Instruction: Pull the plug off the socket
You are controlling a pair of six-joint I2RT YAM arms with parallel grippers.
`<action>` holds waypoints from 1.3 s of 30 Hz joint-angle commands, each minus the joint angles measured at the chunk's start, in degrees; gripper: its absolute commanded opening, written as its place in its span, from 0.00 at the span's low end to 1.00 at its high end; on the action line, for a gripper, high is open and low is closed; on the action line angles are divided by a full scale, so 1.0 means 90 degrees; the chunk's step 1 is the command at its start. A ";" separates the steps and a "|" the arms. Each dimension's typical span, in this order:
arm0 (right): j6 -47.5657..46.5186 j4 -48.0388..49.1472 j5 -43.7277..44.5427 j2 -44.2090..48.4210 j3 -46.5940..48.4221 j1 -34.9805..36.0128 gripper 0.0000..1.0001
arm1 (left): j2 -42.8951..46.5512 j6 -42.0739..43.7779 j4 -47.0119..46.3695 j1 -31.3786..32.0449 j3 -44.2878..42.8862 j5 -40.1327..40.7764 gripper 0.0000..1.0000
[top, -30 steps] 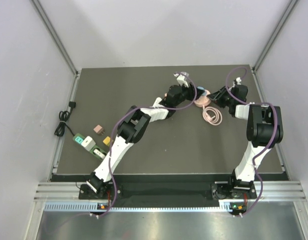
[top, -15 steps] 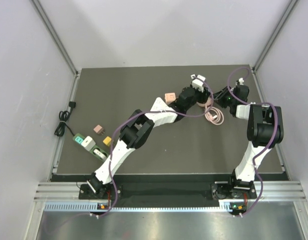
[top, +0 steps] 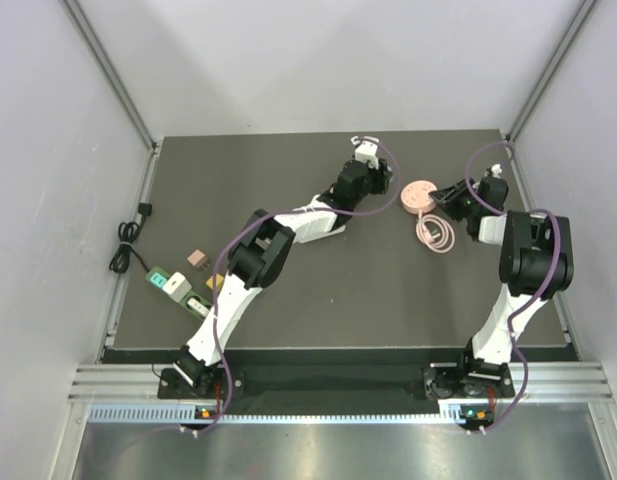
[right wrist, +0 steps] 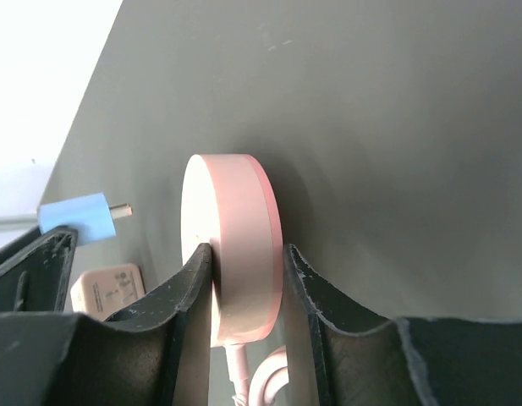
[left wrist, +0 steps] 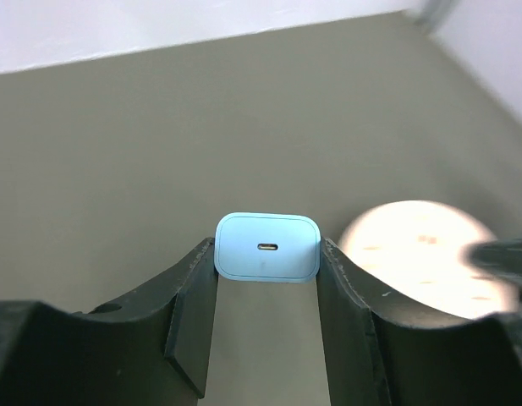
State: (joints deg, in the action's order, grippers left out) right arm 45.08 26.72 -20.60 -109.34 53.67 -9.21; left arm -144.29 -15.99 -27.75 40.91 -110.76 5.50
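My left gripper is shut on a light blue plug, holding it by its sides. In the right wrist view the blue plug hangs clear of the socket, its metal prongs bare. The round pink socket is held face up between my right gripper's fingers, which are shut on it. In the top view the left gripper is just left of the socket and the right gripper just right of it. The socket is a blurred pale disc in the left wrist view.
The socket's pink cable lies coiled in front of it. A beige adapter lies under the left arm. At the left edge are a green power strip, a small pink cube and a black cord.
The left gripper reached right onto the socket, then drew back left with the blue plug. The plug now sits apart from the socket, whose pink face is uncovered.
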 commanded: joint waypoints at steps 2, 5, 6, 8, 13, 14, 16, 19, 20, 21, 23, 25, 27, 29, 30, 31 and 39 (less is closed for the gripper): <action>-0.0155 -0.0176 0.0512 0.0059 -0.0290 -0.0236 0.00 | 0.0593 0.0262 0.1174 0.0045 -0.0378 0.0803 0.00; -0.0155 -0.0176 0.0463 0.0010 -0.0250 -0.0256 0.00 | 0.0544 0.0263 0.1646 -0.0033 -0.0535 0.0990 0.00; -0.0155 -0.0176 0.0453 0.0010 -0.0250 -0.0256 0.00 | 0.0563 0.0243 0.1744 -0.0053 -0.0545 0.1078 0.00; -0.0155 -0.0176 0.0424 -0.0009 -0.0231 -0.0256 0.00 | 0.0593 0.0263 0.1940 -0.0063 -0.0526 0.1254 0.00; -0.0165 -0.0176 0.0404 -0.0029 -0.0192 -0.0256 0.00 | 0.0749 0.0370 0.1931 -0.0082 -0.0213 0.1235 0.22; -0.0165 -0.0176 0.0404 -0.0039 -0.0201 -0.0246 0.00 | 0.0768 0.0399 0.1931 -0.0082 -0.0184 0.1225 0.27; -0.0165 -0.0176 0.0394 -0.0048 -0.0182 -0.0256 0.00 | 0.0817 0.0438 0.1872 -0.0092 -0.0106 0.1206 0.62; -0.0165 -0.0166 0.0424 -0.0048 -0.0163 -0.0256 0.00 | 0.0954 0.0458 0.1755 -0.0121 -0.0027 0.0953 0.81; -0.0175 -0.0156 0.0395 -0.0097 -0.0143 -0.0256 0.00 | 0.0993 0.0458 0.1745 -0.0121 -0.0037 0.0865 0.86; -0.0185 -0.0166 0.0375 -0.0117 -0.0056 -0.0256 0.00 | 0.1090 0.0468 0.1726 -0.0112 -0.0056 0.0786 0.91; -0.0262 -0.0341 0.0346 -0.0224 0.0081 -0.0236 0.00 | 0.1207 0.0468 0.1910 -0.0121 -0.0241 0.0563 0.99; -0.0370 -0.0488 0.0375 -0.0283 0.0335 -0.0197 0.01 | 0.1470 0.0449 0.2008 -0.0121 -0.0252 0.0454 0.99; -0.0477 -0.0712 0.0530 -0.0341 0.0549 -0.0158 0.05 | 0.1859 0.0409 0.2155 -0.0121 -0.0096 0.0434 0.99; -0.0546 -0.0839 0.0609 -0.0400 0.0677 -0.0090 0.07 | 0.2347 0.0370 0.2437 -0.0141 0.0185 0.0589 0.99; -0.0614 -0.0888 0.0629 -0.0410 0.0803 -0.0080 0.13 | 0.2544 0.0351 0.2574 -0.0150 0.0323 0.0697 0.99; -0.0663 -0.0956 0.0648 -0.0419 0.0882 -0.0061 0.18 | 0.2758 0.0225 0.2711 -0.0199 0.0489 0.0823 0.99; -0.1482 -0.1893 0.1409 0.0244 0.1214 0.0066 0.81 | 0.6172 -0.1357 0.3980 -0.1048 0.3866 0.1030 0.97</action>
State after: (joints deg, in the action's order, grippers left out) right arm 37.30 14.79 -13.04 -111.57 62.81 -9.58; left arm -99.00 -21.17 1.58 35.18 -84.36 13.54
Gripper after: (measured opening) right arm 0.738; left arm 0.970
